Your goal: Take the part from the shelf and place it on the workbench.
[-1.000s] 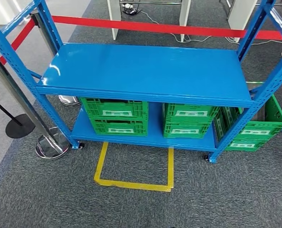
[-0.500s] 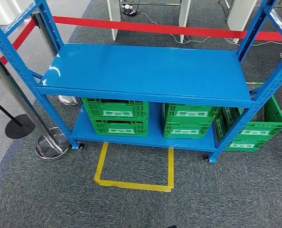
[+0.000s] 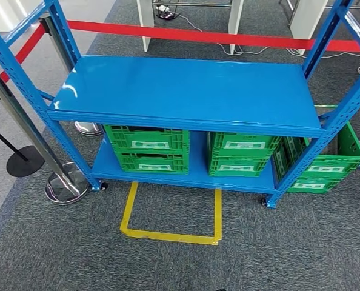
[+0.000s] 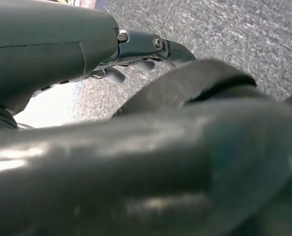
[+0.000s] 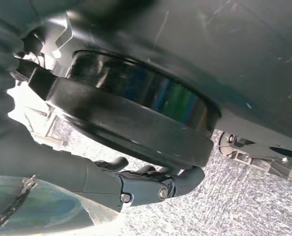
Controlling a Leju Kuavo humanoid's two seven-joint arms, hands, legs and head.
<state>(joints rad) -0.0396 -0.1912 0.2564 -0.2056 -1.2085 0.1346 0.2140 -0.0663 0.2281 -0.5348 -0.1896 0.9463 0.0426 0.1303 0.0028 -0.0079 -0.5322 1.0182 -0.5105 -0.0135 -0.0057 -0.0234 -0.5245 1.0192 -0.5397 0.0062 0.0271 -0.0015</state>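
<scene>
Nothing among the things has moved since the earlier frames; at the bottom edge of the head view a small dark tip comes and goes. Head view: a blue metal shelf (image 3: 182,91) stands on grey carpet (image 3: 283,248), its broad top board bare and glossy. On the lower board sit two stacks of green crates, one at left (image 3: 146,148) and one at right (image 3: 242,153), close to each other, each bearing white labels. A third stack, of two green crates (image 3: 329,163), stands on the carpet just beside the right post of the shelf, partly behind it. A yellow tape outline (image 3: 171,233) marks the carpet in front of the shelf. A red barrier belt (image 3: 192,35) runs behind the shelf; a chrome post (image 3: 18,115) with a round base stands at the left, near the shelf's left leg. White legs of furniture (image 3: 146,24) rise beyond the belt. Whether any crate holds the part cannot be told; the crates' contents are hidden under the top board.

Left wrist view: the left hand (image 4: 137,54) hangs over the carpet, its dark fingers (image 4: 114,75) loosely extended with nothing between them, released. Right wrist view: the right hand (image 5: 144,184) likewise hangs over the carpet, fingers (image 5: 114,163) slightly bent and apart, grasping nothing.
</scene>
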